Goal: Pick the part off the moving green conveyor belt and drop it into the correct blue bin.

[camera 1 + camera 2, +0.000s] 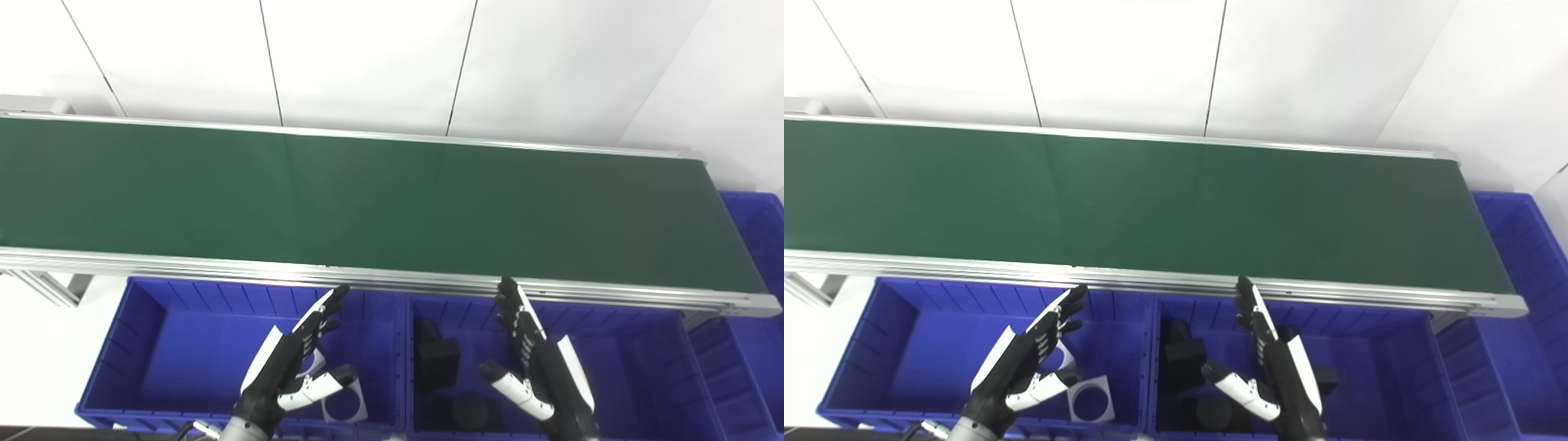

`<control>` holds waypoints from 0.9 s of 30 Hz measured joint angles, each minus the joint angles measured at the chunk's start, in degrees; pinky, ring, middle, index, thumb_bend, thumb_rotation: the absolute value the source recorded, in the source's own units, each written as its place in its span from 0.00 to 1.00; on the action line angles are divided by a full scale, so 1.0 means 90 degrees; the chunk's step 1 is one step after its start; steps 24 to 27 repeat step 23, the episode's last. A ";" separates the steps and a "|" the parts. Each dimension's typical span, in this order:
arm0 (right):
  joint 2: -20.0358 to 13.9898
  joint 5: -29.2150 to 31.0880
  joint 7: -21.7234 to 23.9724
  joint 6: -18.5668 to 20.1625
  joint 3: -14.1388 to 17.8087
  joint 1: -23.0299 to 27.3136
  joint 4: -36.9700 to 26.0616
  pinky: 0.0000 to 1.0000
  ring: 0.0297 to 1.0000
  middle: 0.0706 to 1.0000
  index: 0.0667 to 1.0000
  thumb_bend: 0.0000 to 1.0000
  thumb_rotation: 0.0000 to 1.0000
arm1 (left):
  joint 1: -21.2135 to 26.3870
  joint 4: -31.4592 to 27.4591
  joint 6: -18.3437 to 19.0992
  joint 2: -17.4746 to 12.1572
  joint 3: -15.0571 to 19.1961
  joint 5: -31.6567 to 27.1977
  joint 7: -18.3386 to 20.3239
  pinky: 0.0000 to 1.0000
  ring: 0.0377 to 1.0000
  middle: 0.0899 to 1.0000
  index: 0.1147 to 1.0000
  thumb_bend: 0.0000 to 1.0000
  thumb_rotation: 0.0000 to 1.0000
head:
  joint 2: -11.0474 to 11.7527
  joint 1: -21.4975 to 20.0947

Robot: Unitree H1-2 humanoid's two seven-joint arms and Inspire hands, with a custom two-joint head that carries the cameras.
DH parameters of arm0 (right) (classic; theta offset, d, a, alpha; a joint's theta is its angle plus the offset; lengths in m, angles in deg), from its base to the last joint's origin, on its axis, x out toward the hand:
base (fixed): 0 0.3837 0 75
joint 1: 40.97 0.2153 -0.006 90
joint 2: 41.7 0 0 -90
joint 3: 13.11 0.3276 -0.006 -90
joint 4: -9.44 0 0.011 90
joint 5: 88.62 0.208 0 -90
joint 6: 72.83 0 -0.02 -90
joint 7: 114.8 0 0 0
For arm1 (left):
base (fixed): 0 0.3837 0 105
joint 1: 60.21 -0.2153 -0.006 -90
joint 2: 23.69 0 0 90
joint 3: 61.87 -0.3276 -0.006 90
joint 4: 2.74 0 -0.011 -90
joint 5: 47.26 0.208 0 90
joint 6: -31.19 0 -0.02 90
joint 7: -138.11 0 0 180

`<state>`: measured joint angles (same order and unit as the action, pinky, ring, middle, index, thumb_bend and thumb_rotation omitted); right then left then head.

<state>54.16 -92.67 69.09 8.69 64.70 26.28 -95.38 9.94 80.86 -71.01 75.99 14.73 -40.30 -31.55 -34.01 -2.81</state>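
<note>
The green conveyor belt (367,202) runs across the view and carries no part that I can see. My left hand (294,361) is open and empty, held above the left blue bin (141,343), fingers pointing toward the belt's near rail. My right hand (539,367) is open and empty above the middle blue bin (643,367). The left bin holds white parts, one with a round hole (1090,399). The middle bin holds black parts (438,358), partly hidden by my right hand.
The belt's aluminium near rail (184,263) lies just past my fingertips. Another blue bin (756,245) stands at the belt's right end. A white panelled wall (367,61) rises behind the belt. The conveyor frame leg (43,285) shows at the left.
</note>
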 measured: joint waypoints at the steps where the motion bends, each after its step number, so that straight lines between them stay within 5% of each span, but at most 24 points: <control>1: 0.0001 0.0037 0.0036 -0.0051 0.0000 0.0007 0.0036 0.95 0.97 0.95 1.00 0.89 0.72 | 0.0006 0.0024 -0.0041 0.0000 0.0004 -0.0014 -0.0005 0.90 0.96 0.98 0.93 0.82 0.67 | 0.0077 0.0010; 27: 0.0028 -0.0406 0.0170 -0.0077 0.0091 0.0118 0.0301 0.98 1.00 1.00 1.00 0.89 0.67 | 0.0196 0.0230 -0.0106 0.0013 -0.0026 -0.0023 -0.0012 0.88 0.99 0.99 0.96 0.82 0.68 | 0.0010 -0.0283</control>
